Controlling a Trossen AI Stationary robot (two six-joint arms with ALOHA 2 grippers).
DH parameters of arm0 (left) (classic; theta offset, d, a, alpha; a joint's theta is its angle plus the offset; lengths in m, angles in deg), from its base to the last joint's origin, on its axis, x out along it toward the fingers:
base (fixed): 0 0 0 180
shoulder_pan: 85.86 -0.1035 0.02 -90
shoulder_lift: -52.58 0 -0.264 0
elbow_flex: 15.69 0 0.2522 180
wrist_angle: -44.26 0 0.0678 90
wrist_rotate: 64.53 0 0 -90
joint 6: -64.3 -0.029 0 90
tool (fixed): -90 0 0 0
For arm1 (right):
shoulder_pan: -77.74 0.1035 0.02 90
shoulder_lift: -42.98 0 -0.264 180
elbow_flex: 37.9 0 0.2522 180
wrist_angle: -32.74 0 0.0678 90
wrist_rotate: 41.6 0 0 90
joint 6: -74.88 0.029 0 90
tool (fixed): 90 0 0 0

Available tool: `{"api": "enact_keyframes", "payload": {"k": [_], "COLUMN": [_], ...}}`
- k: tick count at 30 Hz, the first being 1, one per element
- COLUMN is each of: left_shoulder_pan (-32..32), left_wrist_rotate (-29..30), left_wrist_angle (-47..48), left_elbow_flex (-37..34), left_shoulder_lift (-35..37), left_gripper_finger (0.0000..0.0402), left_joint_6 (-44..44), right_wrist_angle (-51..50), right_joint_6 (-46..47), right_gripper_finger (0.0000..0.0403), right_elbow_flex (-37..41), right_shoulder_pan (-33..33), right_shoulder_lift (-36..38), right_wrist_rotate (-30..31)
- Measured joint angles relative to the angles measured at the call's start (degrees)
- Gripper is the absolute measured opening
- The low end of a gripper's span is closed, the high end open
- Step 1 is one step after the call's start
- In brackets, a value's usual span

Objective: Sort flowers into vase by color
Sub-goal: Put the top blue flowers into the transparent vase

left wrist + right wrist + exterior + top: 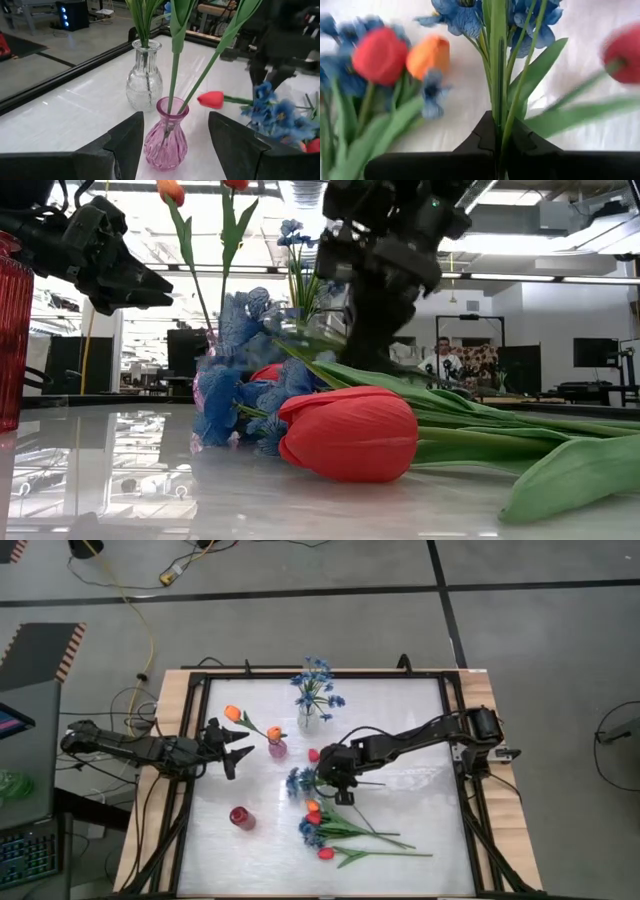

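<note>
The right gripper (499, 142) is at the table's centre, its fingers pressed together on the green stem of a blue sprig (300, 780), whose blossoms lie just left of the gripper. The left gripper (240, 748) hovers at the left side of the table, its fingers (125, 145) spread wide, facing the pink vase (166, 135). The pink vase holds two orange tulips (233, 713). Beyond it, the clear vase (307, 720) near the far edge holds blue sprigs. A red vase (241, 818) stands toward the near left. The remaining flowers (325, 830), red and orange tulips and blue blossoms, lie in a loose pile near the gripper, toward the near edge. One red tulip (350, 432) lies flat on the table (410, 710).
</note>
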State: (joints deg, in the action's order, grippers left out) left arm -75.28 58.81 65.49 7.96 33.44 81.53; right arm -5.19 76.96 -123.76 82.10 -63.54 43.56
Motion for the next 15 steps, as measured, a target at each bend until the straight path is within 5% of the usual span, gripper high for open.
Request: {"api": "enact_keyframes", "payload": {"k": [15], "left_shoulder_pan": [0.0], "left_wrist_rotate": [0.18], "left_wrist_angle": [1.09], "left_elbow_flex": [-0.04], "left_shoulder_lift": [-1.12], "left_gripper_finger": [0.021], "left_joint_6": [1.34], "right_wrist_angle": [-3.88], "right_joint_6": [-0.16], "right_gripper_finger": [0.004], "right_elbow_flex": [-1.01], "right_shoulder_pan": [0.02], "right_shoulder_lift": [7.73], "right_wrist_rotate": [0.0]}}
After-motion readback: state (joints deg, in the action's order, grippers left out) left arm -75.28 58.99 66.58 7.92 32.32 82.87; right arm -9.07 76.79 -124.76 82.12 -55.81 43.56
